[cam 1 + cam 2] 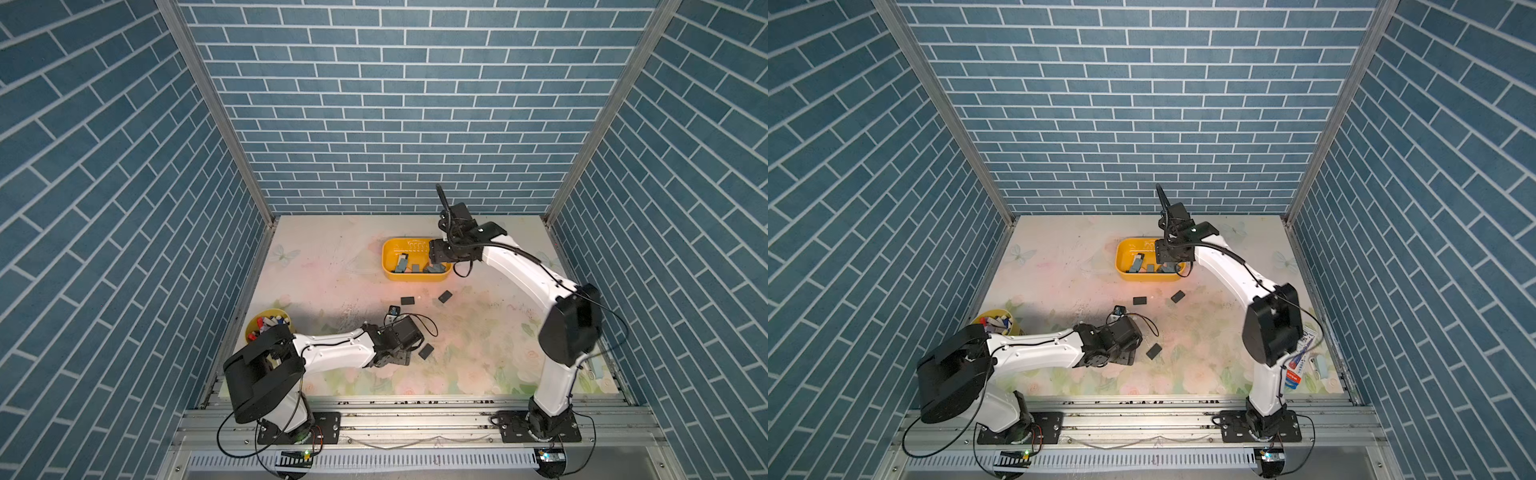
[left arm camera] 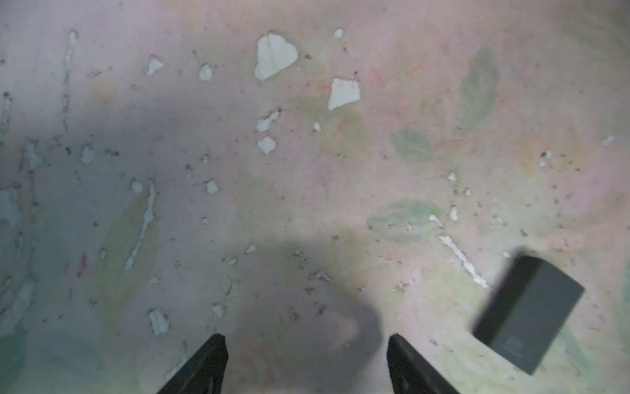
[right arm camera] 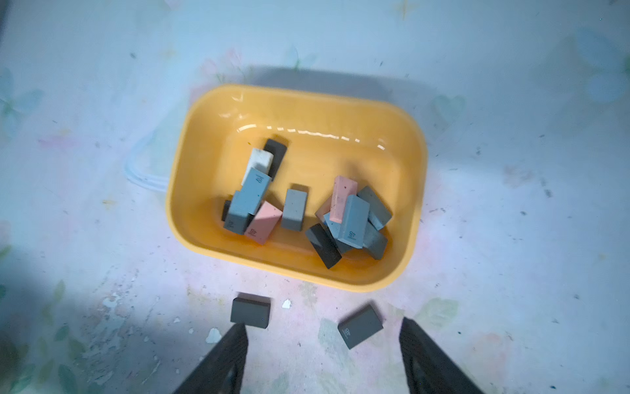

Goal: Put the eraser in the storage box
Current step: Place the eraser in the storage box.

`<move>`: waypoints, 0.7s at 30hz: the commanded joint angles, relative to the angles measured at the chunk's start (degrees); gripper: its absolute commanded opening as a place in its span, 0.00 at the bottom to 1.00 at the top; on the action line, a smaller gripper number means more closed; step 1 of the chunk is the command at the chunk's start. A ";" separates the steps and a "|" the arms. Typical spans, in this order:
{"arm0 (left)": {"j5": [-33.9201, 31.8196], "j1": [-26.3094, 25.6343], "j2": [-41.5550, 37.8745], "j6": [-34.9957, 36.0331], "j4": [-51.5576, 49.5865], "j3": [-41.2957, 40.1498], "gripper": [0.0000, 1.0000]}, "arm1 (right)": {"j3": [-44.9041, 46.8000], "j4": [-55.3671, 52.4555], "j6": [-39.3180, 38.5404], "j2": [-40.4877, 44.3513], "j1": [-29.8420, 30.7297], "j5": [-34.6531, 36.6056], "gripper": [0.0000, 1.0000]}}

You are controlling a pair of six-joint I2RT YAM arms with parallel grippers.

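The left arm is lying low over the near half of the floral table (image 1: 332, 270), its forearm stretching out from the near-left base and its wrist bending downward. The left gripper (image 2: 306, 341) is standing wide, with nothing between its fingers (image 2: 208, 361) and only bare, scuffed table beneath. A dark eraser (image 2: 528, 314) is lying flat just beside it, apart from the fingers; both top views show it too (image 1: 425, 351) (image 1: 1153, 351). A round yellow cup of pens (image 1: 270, 322) is sitting behind the left arm's elbow.

In mid-table, two more dark erasers (image 1: 407, 300) (image 1: 445, 296) are lying flat, just in front of the storage box (image 1: 388, 257).

The right arm is rising from the near-right base and arching far forward, its wrist hanging over the box's right end. The right gripper (image 3: 324, 327) is standing wide and holding nothing.

The right wrist view is showing what the top views barely resolve: a jumble of grey, pink, white and dark erasers (image 3: 351, 218) piled inside the box (image 3: 191, 191). A top view is showing a printed packet (image 1: 1296, 365) near the right arm's base.
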State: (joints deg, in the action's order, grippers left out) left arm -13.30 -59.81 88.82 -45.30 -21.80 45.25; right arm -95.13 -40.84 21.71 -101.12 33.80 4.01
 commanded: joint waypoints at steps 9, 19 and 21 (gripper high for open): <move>2.05 -2.36 5.67 10.23 -1.04 6.68 0.80 | 26.69 5.61 3.31 26.17 -0.67 10.15 0.78; 1.24 -4.98 9.97 14.76 -3.51 11.58 0.81 | 37.71 3.76 5.90 36.95 -0.66 14.00 0.78; 1.27 -5.27 10.70 15.47 -3.51 12.02 0.81 | 38.85 3.76 6.38 38.20 -0.66 14.17 0.78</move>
State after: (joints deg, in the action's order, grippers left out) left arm -11.53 -64.38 98.13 -32.03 -23.64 56.10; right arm -57.54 -36.53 25.41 -64.86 33.10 16.03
